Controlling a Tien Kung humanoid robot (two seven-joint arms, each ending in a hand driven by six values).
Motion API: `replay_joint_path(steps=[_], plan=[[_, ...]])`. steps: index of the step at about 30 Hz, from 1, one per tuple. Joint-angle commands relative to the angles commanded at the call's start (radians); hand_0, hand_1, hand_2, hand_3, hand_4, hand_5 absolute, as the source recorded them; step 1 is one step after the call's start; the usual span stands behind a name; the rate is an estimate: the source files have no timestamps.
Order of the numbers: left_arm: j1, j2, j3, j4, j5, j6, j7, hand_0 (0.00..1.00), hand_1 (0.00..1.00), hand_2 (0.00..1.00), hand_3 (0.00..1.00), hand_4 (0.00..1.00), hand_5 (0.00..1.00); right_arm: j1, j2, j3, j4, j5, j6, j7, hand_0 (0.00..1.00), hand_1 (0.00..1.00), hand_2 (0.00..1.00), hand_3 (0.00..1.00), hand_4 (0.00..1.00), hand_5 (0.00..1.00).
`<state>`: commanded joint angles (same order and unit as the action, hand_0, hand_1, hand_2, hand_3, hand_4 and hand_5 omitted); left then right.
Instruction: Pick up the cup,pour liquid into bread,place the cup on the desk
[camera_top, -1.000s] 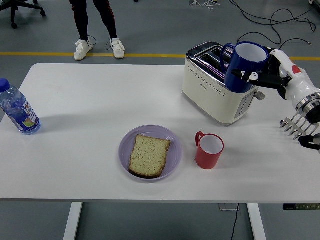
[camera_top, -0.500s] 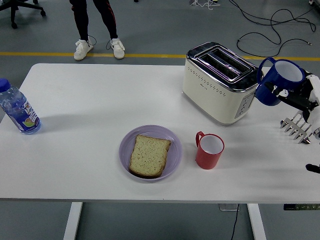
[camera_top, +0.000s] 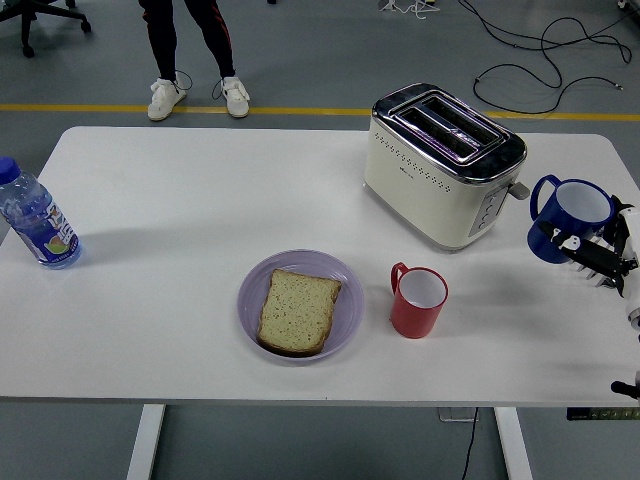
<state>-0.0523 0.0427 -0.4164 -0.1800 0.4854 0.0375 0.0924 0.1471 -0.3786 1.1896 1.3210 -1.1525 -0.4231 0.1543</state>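
Blue cup has dropped toward the white table

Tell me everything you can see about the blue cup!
The blue cup is a glossy dark blue mug with a pale inside and a loop handle pointing to the picture's left. It is upright, well above the table's right side, right of the toaster, gripped by the robot's right hand. It is not resting on the table.

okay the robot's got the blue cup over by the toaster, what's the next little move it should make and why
Probably lower the blue cup a good way further onto the white table and let go. The right hand holds it upright, still well above the table's right side beside the toaster, far from the bread, so it looks like the set-down stage.
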Motion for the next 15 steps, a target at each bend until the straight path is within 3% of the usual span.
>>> replay_joint_path(steps=[15], plan=[[0.021, -0.005, 0.024, 0.0, 0.001, -0.003, 0.005, 0.675, 0.713, 0.744, 0.672, 0.427, 0.944, -0.027, 0.087, -0.053, -0.143, 0.011, -0.035, 0.157, 0.544, 0.435, 0.543, 0.556, 0.561, 0.028]])
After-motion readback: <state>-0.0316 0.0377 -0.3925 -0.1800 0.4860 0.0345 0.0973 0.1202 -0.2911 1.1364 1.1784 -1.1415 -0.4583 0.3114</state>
